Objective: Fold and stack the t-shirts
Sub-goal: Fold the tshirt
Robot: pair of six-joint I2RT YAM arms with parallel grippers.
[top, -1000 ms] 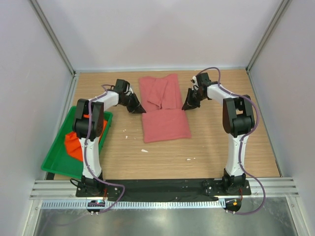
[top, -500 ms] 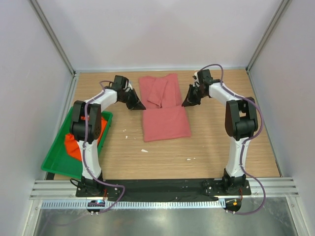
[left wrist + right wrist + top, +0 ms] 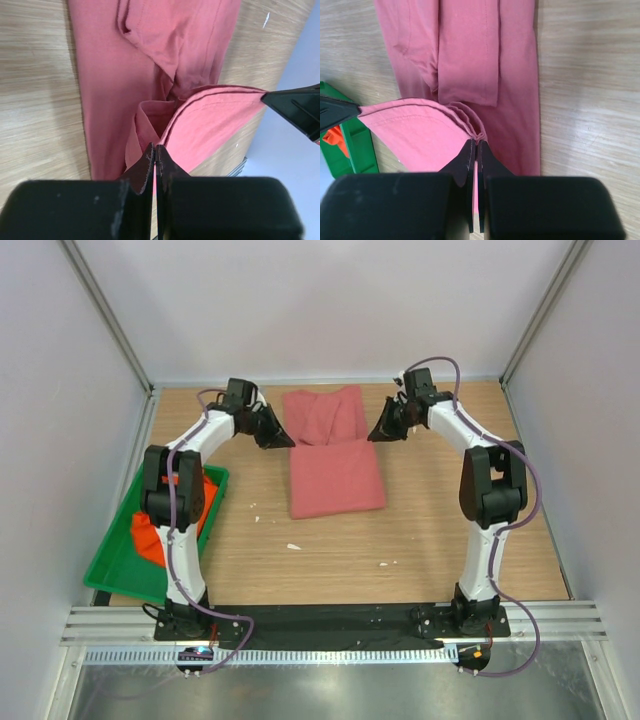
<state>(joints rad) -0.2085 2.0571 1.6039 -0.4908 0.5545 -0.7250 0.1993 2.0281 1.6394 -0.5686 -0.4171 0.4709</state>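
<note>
My left arm (image 3: 175,490) covers part of the orange shirt (image 3: 146,536), which lies bunched in the green tray (image 3: 108,568) at the table's left edge; from my right wrist only a scrap of orange shows; the lifted fold of the pink shirt (image 3: 335,475) hides the layer beneath it. The table (image 3: 330,550) is pale wood with a few white flecks, boxed in by plain white walls (image 3: 320,310). Both arms reach far forward, elbows out, claws turned inward; my left claw (image 3: 155,150) is pinched tight on the pink shirt's left edge, my right claw (image 3: 476,145) on its right edge; the cloth stretches between them above the rest of the shirt, which lies flat mid-table toward the far side.
</note>
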